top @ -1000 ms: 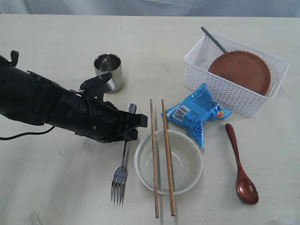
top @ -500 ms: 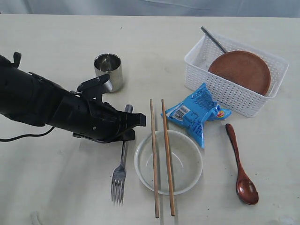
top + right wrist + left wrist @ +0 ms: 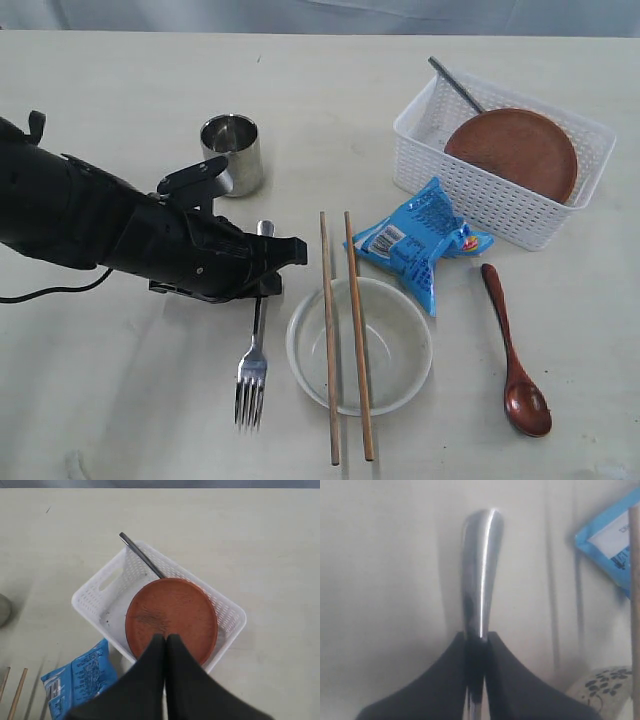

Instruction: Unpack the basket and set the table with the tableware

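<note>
your left black gripper (image 3: 476,639) straddles the handle of the shiny metal fork (image 3: 252,365), jaws narrow on either side of it; you cannot tell whether they pinch it. the fork lies on the pale cream table (image 3: 120,400), just left of the off-white round bowl (image 3: 395,350), which carries two wooden chopsticks (image 3: 358,330). your right black gripper (image 3: 166,639) is closed on nothing, over the brown round plate (image 3: 170,615) inside the white lattice plastic basket (image 3: 95,600).
</note>
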